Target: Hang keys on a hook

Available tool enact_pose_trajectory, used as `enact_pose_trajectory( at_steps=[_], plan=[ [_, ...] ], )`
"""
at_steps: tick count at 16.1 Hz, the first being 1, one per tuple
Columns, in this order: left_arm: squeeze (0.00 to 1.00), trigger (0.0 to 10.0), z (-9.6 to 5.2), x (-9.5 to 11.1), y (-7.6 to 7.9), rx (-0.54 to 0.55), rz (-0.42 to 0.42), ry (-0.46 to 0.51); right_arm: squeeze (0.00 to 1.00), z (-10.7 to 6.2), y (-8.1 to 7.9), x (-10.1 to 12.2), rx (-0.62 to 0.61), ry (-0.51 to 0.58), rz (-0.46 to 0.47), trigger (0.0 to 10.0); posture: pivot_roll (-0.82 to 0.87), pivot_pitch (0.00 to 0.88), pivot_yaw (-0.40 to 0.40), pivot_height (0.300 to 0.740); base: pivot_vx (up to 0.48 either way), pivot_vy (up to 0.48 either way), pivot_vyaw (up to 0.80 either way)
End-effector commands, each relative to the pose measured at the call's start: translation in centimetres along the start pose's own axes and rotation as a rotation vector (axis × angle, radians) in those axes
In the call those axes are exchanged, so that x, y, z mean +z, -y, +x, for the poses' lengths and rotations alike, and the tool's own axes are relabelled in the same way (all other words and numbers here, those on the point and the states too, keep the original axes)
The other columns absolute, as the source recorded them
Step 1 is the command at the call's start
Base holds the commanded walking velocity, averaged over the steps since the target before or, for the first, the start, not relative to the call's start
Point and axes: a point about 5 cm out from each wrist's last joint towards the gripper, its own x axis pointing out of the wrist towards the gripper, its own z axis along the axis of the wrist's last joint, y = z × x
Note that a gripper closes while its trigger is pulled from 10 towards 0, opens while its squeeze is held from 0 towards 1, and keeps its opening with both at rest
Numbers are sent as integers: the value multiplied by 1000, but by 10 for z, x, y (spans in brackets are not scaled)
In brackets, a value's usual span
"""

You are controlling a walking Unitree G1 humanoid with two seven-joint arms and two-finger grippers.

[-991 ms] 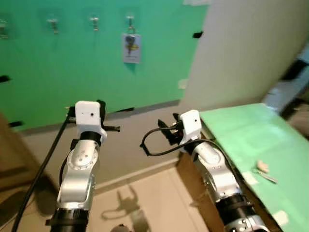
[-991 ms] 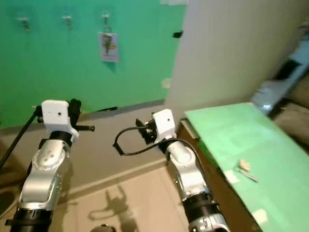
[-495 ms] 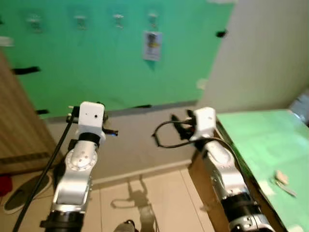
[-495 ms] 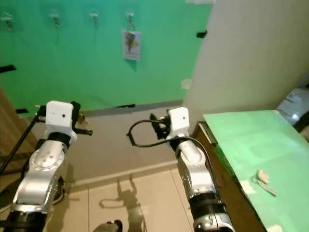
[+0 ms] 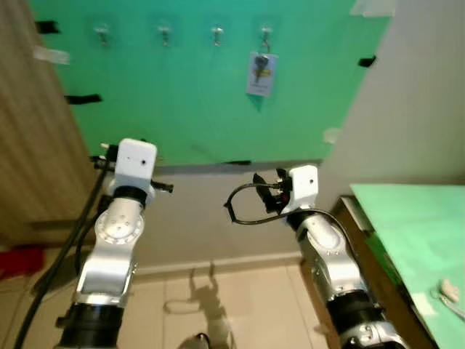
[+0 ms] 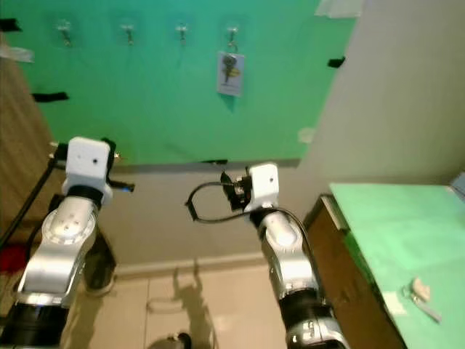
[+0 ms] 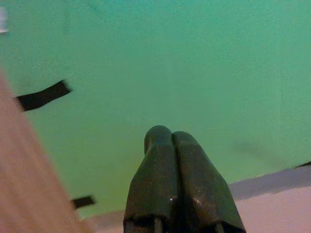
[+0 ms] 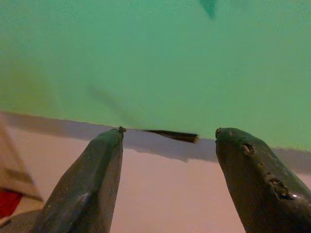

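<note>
I have both arms raised in front of me, facing the green wall panel (image 5: 182, 94). A row of four hooks runs along its top, and the rightmost hook (image 5: 266, 33) already carries a set of keys (image 5: 261, 71) on a pale rectangular tag, hanging straight down. The other three hooks (image 5: 163, 33) look bare.

My left gripper (image 7: 173, 138) has its fingers pressed together with nothing between them. My right gripper (image 8: 167, 141) is spread wide and holds nothing; through its wrist camera I see green panel and the grey strip below it.

The relation that matters: the hooks sit well above both grippers, up and ahead. The right gripper (image 5: 263, 190) is the nearer one to the loaded hook, roughly beneath it; the left gripper (image 5: 163, 187) lines up closer to the bare hooks.

Off to my right, on the green counter (image 5: 407, 218), lie a small pale object (image 5: 449, 289) and something thin beside it; I cannot tell what they are.

As I judge it, the hanging is not done.
</note>
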Motion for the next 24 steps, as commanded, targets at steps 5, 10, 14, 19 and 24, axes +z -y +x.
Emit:
enact_pose_trajectory(
  at_steps=[5,10,14,19,24],
  plan=[
    [0,10000,7,3,0,-15,16,31,169,9,3,9,-32,34,-14,10000,142,0,-91,740,0,0,200],
    [0,10000,11,22,-8,-1,5,119,165,10,-4,9,-9,46,-20,10000,138,0,-87,740,293,244,0],
    [0,10000,10,29,-8,-1,8,145,165,9,-6,8,3,49,-16,10000,138,0,-91,740,423,68,0],
    [0,10000,15,38,-21,57,-27,118,173,12,-11,6,27,34,-7,10000,147,0,-89,740,85,0,-244],
    [0,10000,29,62,-14,-228,-246,136,169,14,-15,6,38,32,7,10000,144,0,-80,740,0,0,0]
  ],
)
